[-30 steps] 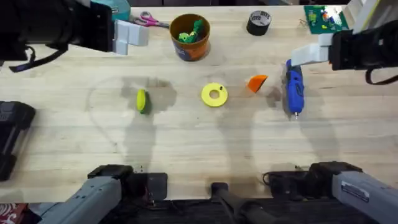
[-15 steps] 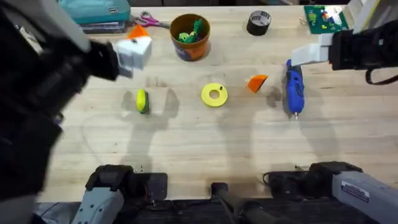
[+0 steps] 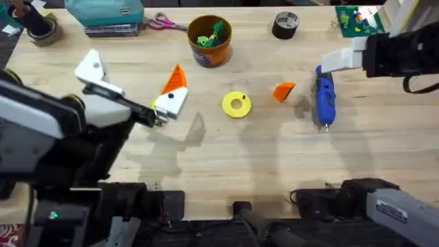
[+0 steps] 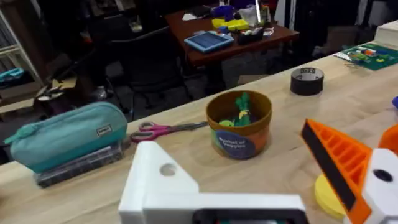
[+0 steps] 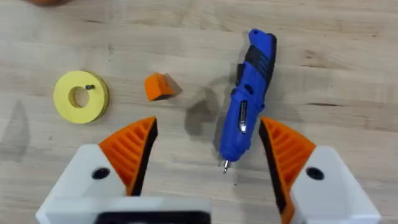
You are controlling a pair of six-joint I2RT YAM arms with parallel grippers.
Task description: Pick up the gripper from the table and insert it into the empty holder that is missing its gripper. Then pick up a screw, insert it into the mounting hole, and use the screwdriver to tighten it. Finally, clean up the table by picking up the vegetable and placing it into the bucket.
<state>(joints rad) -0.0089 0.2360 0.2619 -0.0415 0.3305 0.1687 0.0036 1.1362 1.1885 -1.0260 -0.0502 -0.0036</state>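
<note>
The orange wedge (image 3: 283, 90) (image 5: 160, 86) lies loose on the table between the yellow ring and the blue screwdriver (image 3: 324, 97) (image 5: 245, 121). My left gripper (image 3: 134, 72) (image 4: 230, 162) hovers open left of the ring. One of its white fingers is the bare holder (image 3: 92, 68) (image 4: 158, 180); the other carries an orange pad (image 3: 176, 75) (image 4: 336, 165). The vegetable is hidden under this gripper. My right gripper (image 3: 341, 62) (image 5: 208, 155) hangs open above the screwdriver, both its orange pads in place. A small dark screw (image 3: 243, 98) (image 5: 90, 88) rests on the ring. The bucket (image 3: 209, 40) (image 4: 239, 124) stands at the back.
The yellow ring (image 3: 236, 104) (image 5: 79, 96) lies mid-table. Along the back edge sit a teal pouch (image 3: 106, 10) (image 4: 62, 134), scissors (image 3: 161, 22), a black tape roll (image 3: 285, 25) (image 4: 307, 81), a green circuit board (image 3: 358, 19) and a brown tape roll (image 3: 41, 27).
My left arm has swung from the far back left toward the middle of the table and now covers the vegetable. The right arm and the other objects have not moved.
</note>
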